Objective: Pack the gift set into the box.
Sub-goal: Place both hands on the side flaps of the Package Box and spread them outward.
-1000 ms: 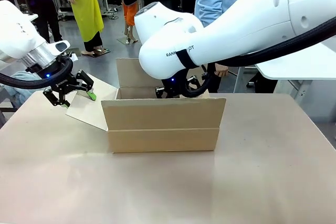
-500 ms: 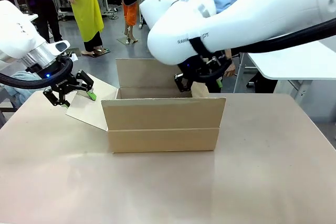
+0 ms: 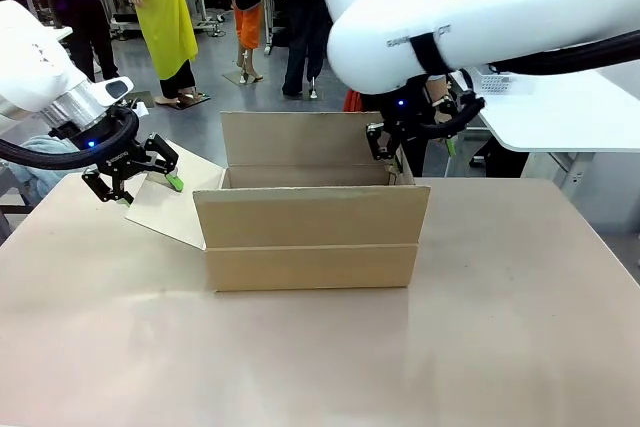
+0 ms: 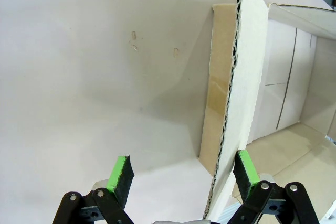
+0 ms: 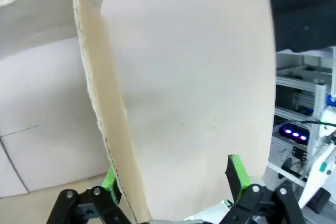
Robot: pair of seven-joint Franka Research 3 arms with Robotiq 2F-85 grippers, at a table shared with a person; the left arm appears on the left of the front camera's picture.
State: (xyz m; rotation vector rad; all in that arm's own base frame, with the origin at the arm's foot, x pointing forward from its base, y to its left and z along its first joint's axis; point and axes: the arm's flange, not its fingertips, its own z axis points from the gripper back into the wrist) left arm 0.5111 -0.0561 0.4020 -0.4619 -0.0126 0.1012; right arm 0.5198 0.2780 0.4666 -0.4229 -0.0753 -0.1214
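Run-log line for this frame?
left claw: open, astride left flap | right claw: open, astride right flap | box: on table, top open

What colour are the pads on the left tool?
Green: the left tool's pads show best in the left wrist view.

Inspection of colour, for your record:

- The box (image 3: 310, 237) is plain brown, unprinted. The flap edge between each tool's pads shows a wavy corrugated pattern.
- Your left gripper (image 4: 182, 170) has black fingers and bright green pads (image 4: 119, 167).
- Your right gripper (image 5: 173, 178) has the same black and green.
- Both arms (image 3: 480, 17) are white, with a small blue light (image 3: 90, 142) above the left tool.
- The table (image 3: 300, 367) below your left tool is flat pale beige, unpatterned, with a few faint marks.
- Beyond your left tool, a person wears a yellow apron (image 3: 165, 17).
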